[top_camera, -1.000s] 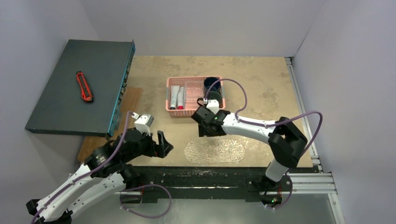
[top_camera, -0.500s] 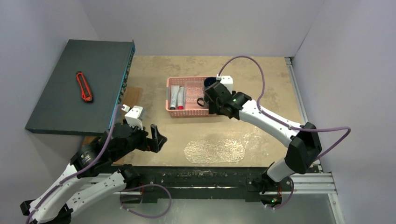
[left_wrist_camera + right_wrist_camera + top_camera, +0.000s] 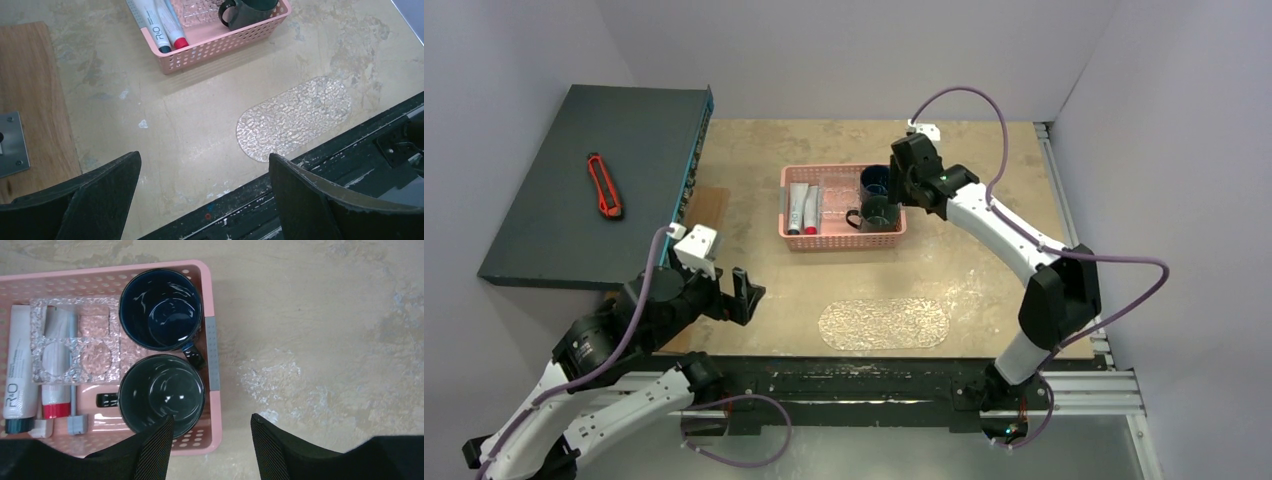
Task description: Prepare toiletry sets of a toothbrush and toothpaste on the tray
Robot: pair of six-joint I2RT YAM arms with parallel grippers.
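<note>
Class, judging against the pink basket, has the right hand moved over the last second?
Yes. The right hand moved from the pink basket's near side to above its right end.

A pink basket (image 3: 213,300) sits on a mottled beige table (image 3: 325,340). At its right end are two mugs, rims nearly touching: a blue mug (image 3: 161,308) farther off and a dark green mug (image 3: 161,392) nearer. To their left lie a white tube (image 3: 17,370) with a dark cap, a tube with a red cap (image 3: 55,402) and a slim toothbrush (image 3: 74,385), partly under a clear bumpy plastic piece (image 3: 100,322). The right gripper (image 3: 212,440) has its jaws apart, one finger over the green mug's near rim, the other outside the basket wall.
</note>
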